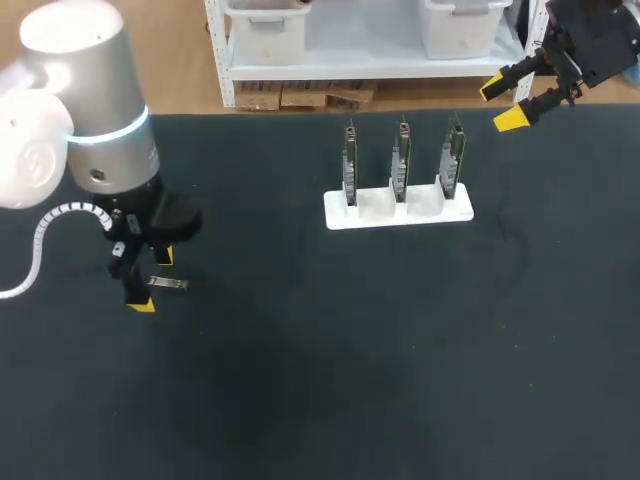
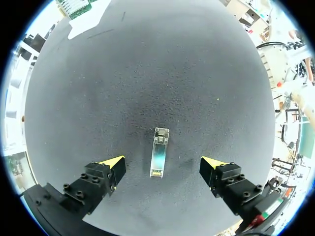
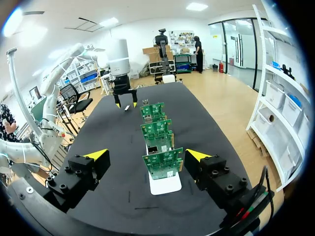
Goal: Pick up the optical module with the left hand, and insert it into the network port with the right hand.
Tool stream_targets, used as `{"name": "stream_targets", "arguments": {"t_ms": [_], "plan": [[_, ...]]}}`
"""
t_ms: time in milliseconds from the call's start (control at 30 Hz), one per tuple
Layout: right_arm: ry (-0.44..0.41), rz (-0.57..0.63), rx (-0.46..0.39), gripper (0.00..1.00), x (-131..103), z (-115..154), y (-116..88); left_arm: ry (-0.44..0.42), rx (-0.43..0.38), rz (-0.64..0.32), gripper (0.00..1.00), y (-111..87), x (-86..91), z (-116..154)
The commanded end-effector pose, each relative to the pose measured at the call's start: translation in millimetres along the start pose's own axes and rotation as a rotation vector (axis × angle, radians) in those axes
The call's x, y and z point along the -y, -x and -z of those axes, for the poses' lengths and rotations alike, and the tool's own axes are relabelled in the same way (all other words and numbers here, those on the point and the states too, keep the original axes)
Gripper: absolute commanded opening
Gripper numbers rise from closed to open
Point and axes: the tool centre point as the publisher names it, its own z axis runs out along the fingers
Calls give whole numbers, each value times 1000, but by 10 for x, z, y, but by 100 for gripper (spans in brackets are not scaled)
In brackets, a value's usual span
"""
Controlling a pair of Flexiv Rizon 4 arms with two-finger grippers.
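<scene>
Closing my open left gripper (image 2: 162, 163) on the module (image 2: 159, 152), flat on the table (image 1: 300, 380) between its fingers (image 2: 109, 169), I risk slipping off its thin sides and skewing it, while the right gripper (image 1: 502, 104) hangs open near the boards (image 1: 402, 160).

Right arm (image 1: 597, 42) mostly beyond head view's edge

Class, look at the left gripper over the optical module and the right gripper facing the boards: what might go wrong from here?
1. The optical module lies flat between the fingers of the open left gripper; an off-centre close may push or twist it rather than grip it.
2. The right gripper hangs far away, so the handover may tilt the module.
3. The boards stand close together in the white holder; inserting could knock a neighbour.
</scene>
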Motion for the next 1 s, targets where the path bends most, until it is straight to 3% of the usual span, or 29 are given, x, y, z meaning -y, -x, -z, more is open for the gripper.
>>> {"name": "stream_targets", "arguments": {"t_ms": [33,1000], "plan": [[-4,0,0,100,-16,-2,0,-4,-1,-1,100,-4,-13,-26],[-4,0,0,100,-16,-2,0,18,-7,-22,100,26,12,-86]]}}
